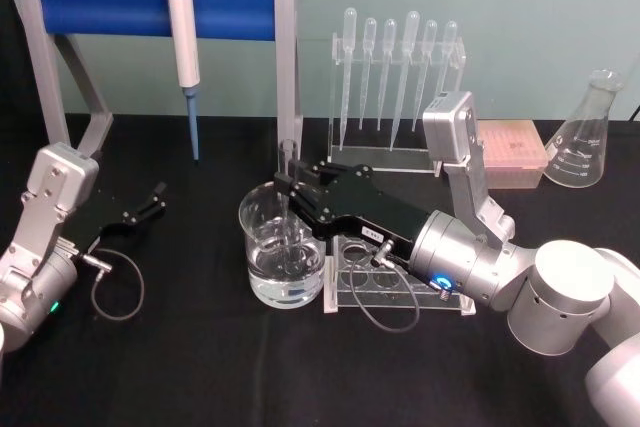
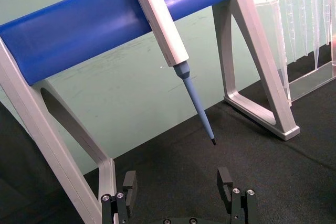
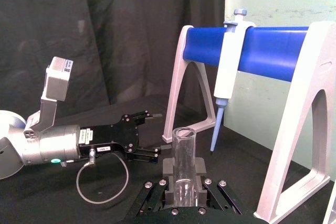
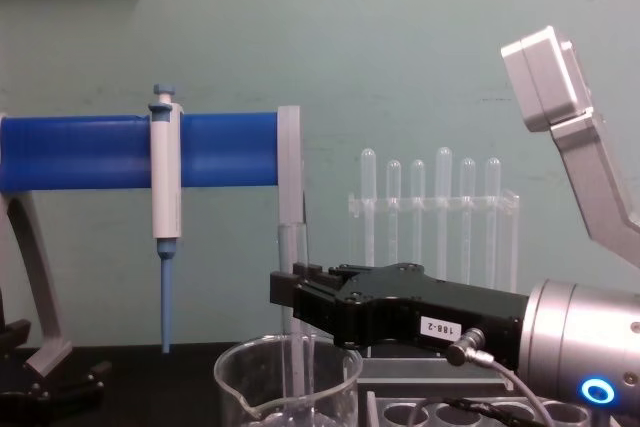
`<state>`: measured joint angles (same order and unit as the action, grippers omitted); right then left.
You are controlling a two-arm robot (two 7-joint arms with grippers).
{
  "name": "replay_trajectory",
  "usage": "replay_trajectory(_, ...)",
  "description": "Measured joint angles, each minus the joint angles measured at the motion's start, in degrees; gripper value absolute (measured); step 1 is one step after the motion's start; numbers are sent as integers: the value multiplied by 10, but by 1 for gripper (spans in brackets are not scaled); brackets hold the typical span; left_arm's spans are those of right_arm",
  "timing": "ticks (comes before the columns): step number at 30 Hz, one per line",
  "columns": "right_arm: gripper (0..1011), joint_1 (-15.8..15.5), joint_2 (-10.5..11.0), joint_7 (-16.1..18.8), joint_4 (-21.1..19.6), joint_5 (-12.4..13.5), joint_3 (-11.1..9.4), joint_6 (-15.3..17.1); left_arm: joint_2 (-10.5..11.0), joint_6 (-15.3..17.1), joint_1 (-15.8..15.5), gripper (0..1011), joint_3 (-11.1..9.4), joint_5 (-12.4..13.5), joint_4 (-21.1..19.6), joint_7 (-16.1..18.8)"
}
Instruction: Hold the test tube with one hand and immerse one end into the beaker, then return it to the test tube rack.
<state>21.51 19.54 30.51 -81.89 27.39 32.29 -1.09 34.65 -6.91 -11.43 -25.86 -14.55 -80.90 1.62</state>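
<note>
Right gripper [image 1: 292,190] pinching test tube [image 1: 287,157]; tube upright, lower end dipped in beaker [image 1: 258,269], mid-table, just beside rack [image 1: 398,297]. Left gripper [image 1: 152,199] spread, parked near table's left edge.

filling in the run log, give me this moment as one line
right gripper: shut on test tube | test tube: lower end in beaker | left gripper: open, idle at left
</note>
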Motion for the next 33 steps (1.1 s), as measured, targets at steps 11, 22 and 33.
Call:
replay_trajectory(11,223,0,0,0,0,0,0,0,0,0,0,1000,0,0,0,0)
replay_trajectory(22,223,0,0,0,0,0,0,0,0,0,0,1000,0,0,0,0)
replay_trajectory(33,222,0,0,0,0,0,0,0,0,0,0,1000,0,0,0,0)
